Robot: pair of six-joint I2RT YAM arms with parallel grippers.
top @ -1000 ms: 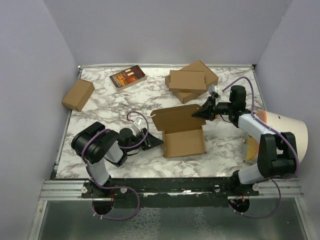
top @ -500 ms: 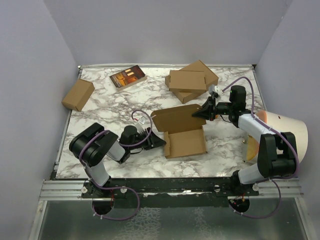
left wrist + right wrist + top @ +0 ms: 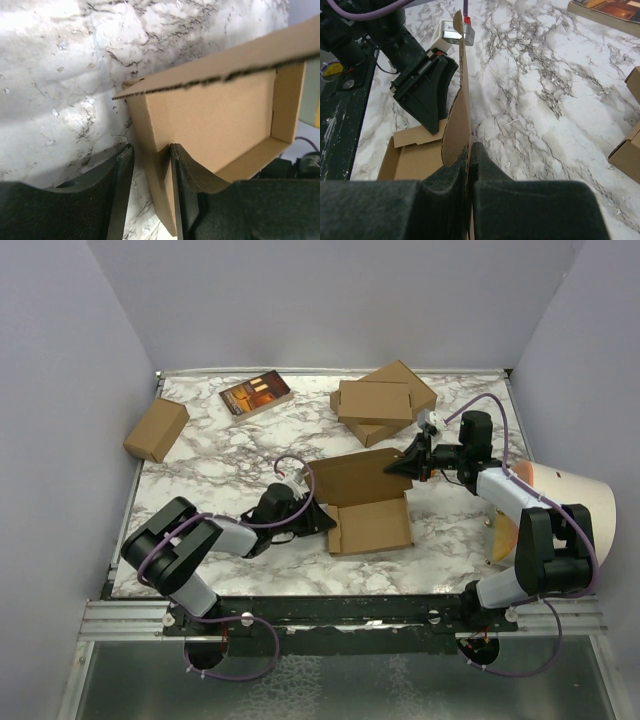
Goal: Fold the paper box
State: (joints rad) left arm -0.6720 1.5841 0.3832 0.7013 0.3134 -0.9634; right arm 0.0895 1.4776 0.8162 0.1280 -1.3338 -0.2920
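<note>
The paper box lies mid-table, with its shallow tray [image 3: 372, 526] flat and its lid [image 3: 350, 476] raised and tilted over it. My right gripper [image 3: 404, 463] is shut on the lid's right flap [image 3: 459, 112], whose cardboard edge is pinched between its fingers [image 3: 487, 167]. My left gripper [image 3: 324, 523] is at the tray's left side. In the left wrist view its jaws [image 3: 151, 152] straddle the tray's left wall [image 3: 156, 165]. The wall touches the right finger [image 3: 184, 185], and marble shows between it and the left finger [image 3: 122, 190]. The tray's inside [image 3: 215, 120] is empty.
A stacked pair of folded brown boxes [image 3: 381, 403] lies at the back right. A small brown carton [image 3: 156, 429] lies at the back left and a book [image 3: 256, 394] behind the middle. A white and yellow object [image 3: 562, 492] sits at the right edge.
My left gripper has moved a little, to around the tray's left wall. The lid is still raised. The right gripper stays put.
</note>
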